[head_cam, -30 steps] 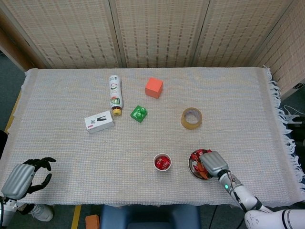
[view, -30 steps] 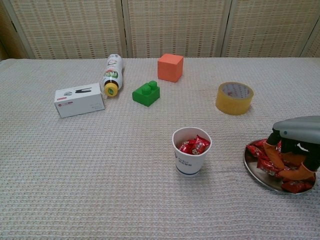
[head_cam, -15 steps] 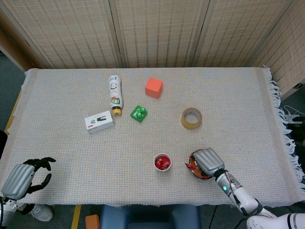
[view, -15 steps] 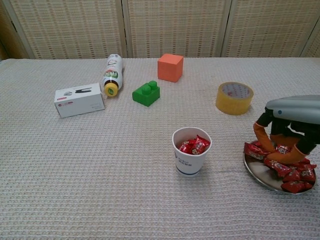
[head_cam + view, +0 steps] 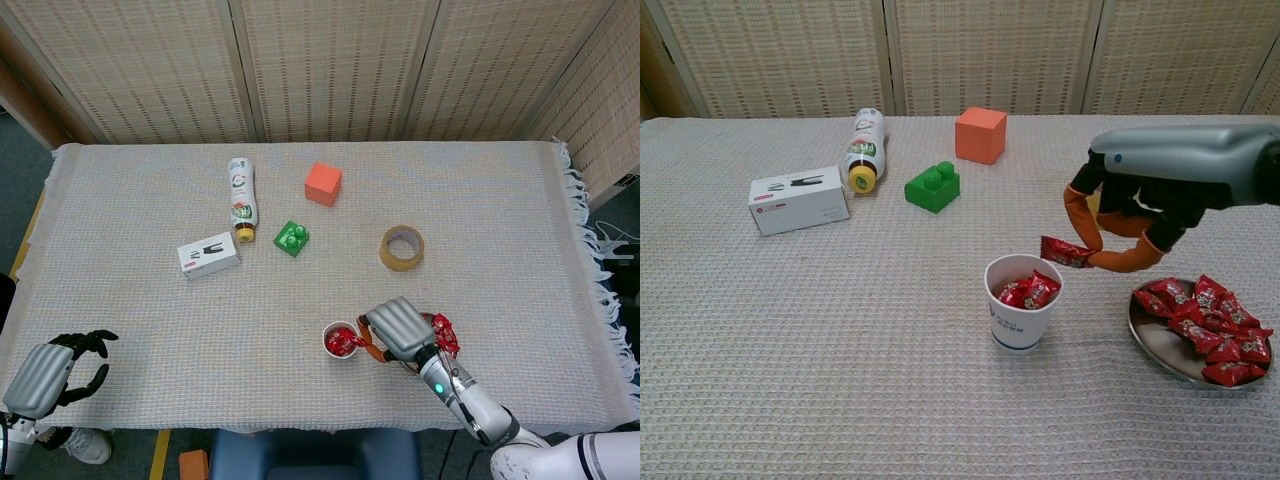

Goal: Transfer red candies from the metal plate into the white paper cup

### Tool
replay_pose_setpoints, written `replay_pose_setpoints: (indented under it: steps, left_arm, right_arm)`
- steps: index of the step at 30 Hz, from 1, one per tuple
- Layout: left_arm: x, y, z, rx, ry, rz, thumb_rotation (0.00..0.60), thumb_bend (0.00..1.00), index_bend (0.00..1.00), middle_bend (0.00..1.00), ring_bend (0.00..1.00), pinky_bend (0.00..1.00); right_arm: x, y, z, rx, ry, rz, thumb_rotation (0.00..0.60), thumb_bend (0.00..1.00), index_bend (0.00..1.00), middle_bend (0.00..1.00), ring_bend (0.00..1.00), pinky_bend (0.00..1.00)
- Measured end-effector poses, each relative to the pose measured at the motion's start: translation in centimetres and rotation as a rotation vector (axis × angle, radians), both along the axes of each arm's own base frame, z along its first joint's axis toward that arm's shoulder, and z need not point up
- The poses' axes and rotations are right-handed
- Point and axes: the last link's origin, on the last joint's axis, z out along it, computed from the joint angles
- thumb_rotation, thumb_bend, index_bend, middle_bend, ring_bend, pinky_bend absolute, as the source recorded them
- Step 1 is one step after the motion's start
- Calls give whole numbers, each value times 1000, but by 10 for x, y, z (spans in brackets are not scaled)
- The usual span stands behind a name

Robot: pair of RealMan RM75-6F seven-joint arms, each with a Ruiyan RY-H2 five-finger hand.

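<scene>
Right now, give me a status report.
Right hand pinches candy just above cup. Left hand idle, empty. Plate still loaded. Path clear.

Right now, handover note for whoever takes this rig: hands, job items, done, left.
Right hand: pinches one red candy, held in the air just right of and above the white paper cup, already partly over its mouth.
Left hand: holds nothing, fingers apart, at the near-left table edge.
Metal plate: right of the cup, a pile of candies on it.
Done: the cup already holds several candies.
Left: bring the held candy fully over the cup, release it, then repeat for the plate's pile.
</scene>
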Motion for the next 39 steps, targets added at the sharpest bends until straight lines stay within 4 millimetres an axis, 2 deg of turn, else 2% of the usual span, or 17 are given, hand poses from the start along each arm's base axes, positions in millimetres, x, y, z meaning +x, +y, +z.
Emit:
replay_pose_setpoints:
  steps: [5, 11, 24, 30, 35, 39]
  left_arm:
    - [-1, 0, 1, 4, -2, 4, 600, 431, 301, 478, 412, 414]
    - [-1, 0, 1, 4, -3, 3, 600, 431, 301, 478, 412, 415]
    - [-1, 0, 1, 4, -6, 4, 600, 432, 301, 478, 412, 415]
    - [-2, 1, 1, 5, -7, 8, 600, 431, 301, 478, 412, 414]
    - [-1, 0, 1, 2, -3, 5, 600, 431, 301, 477, 412, 415]
    - [-1, 0, 0, -1, 0, 5, 600, 432, 301, 478, 413, 414]
  right_arm:
    - [10, -9, -17, 7, -18, -3, 600, 305, 634, 896, 793, 1000]
    - [15, -18, -28, 10, -20, -8, 600, 305, 606, 896, 792, 1000]
    - [9, -12, -21, 22, -13, 2, 600, 293, 470, 896, 790, 1000]
    - [-20, -4, -9, 1, 69, -21, 600, 217, 406, 895, 789, 1000]
    - [-57, 0, -3, -18, 186, -77, 600, 212, 379, 896, 789, 1000]
    - [-79, -3, 0, -31, 238, -134, 600, 212, 379, 896, 789, 1000]
